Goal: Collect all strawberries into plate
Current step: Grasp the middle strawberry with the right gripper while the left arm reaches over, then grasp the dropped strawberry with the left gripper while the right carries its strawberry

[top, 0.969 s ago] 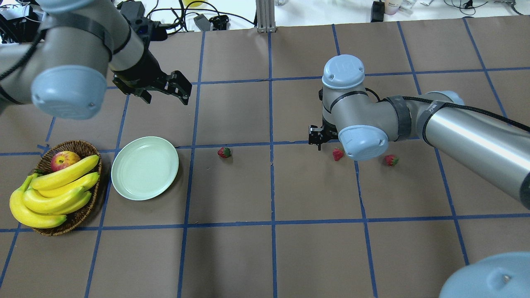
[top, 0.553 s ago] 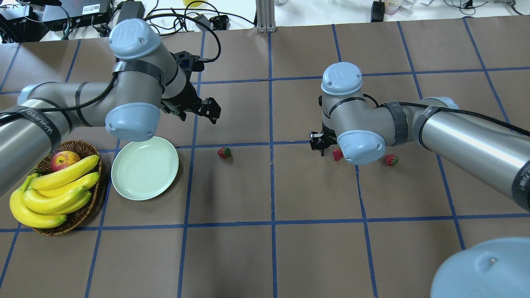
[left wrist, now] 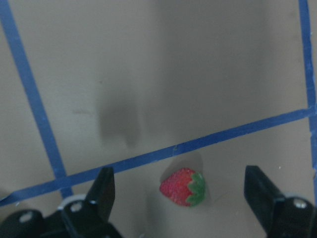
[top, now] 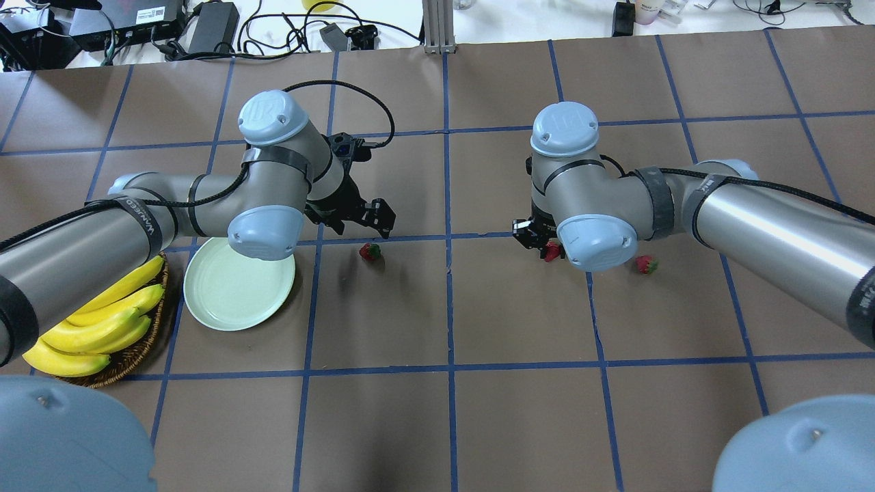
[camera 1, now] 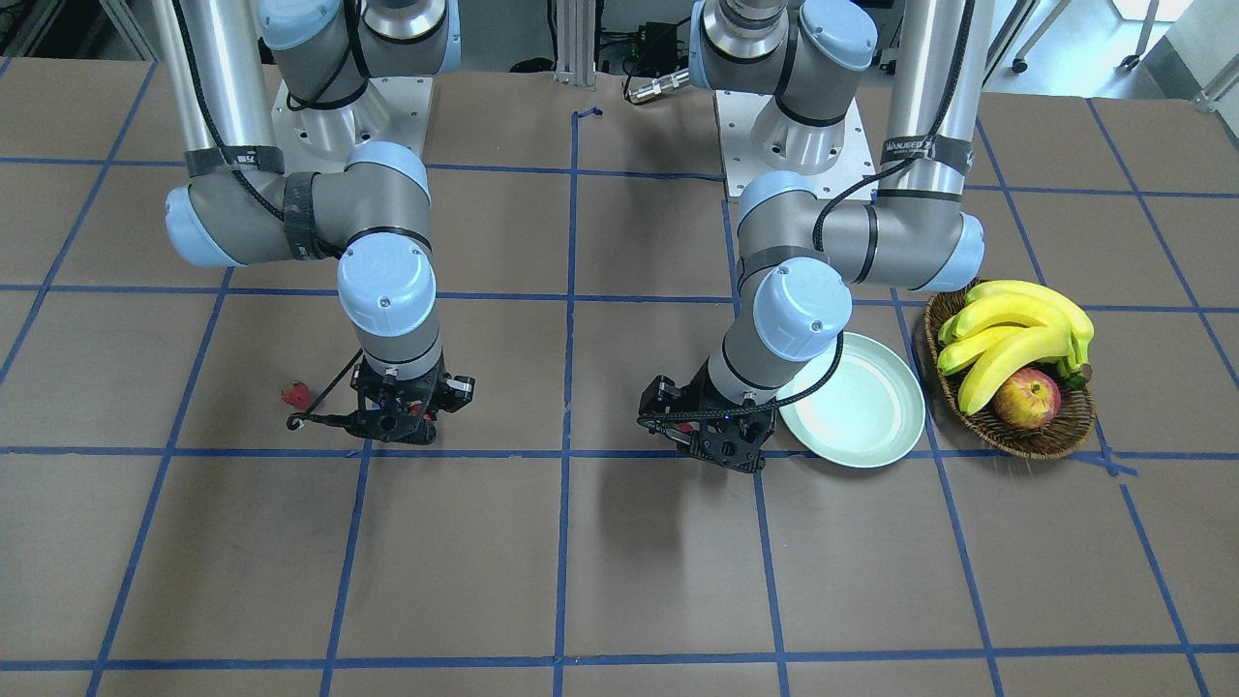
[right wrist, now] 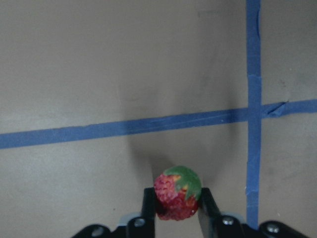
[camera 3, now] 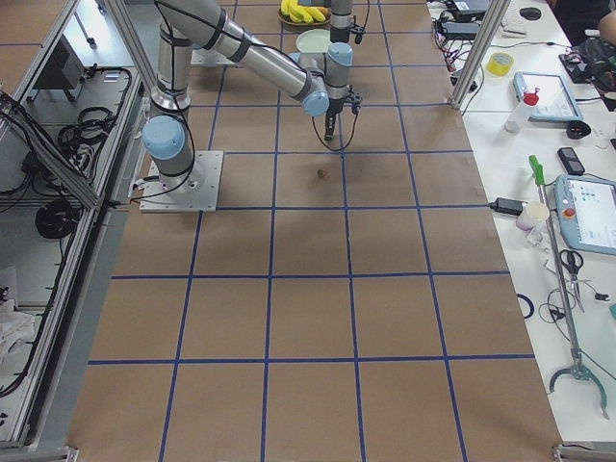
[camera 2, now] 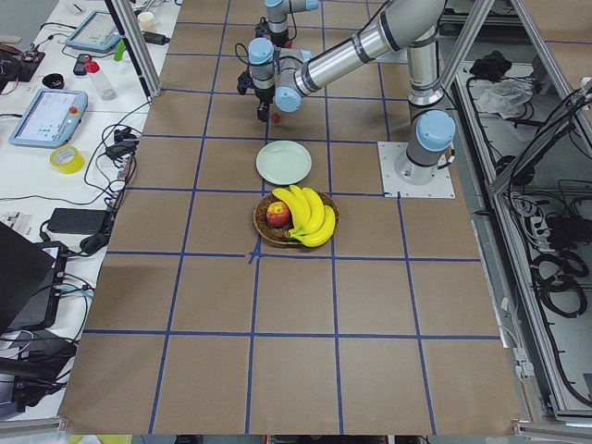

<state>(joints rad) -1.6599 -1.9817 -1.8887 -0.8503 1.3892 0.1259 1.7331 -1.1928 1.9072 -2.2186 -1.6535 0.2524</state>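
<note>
Brown bench [top: 519, 424] gridded with blue tape [top: 449, 307]; cables [top: 273, 27] at twelve o'clock. Left hand [top: 381, 220] spread; right hand [right wrist: 177, 208] pinches a strawberry [right wrist: 173, 193].

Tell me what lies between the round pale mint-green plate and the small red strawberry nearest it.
Between plate and strawberry: only brown table paper crossed by one blue tape line, seen in the overhead view.
</note>
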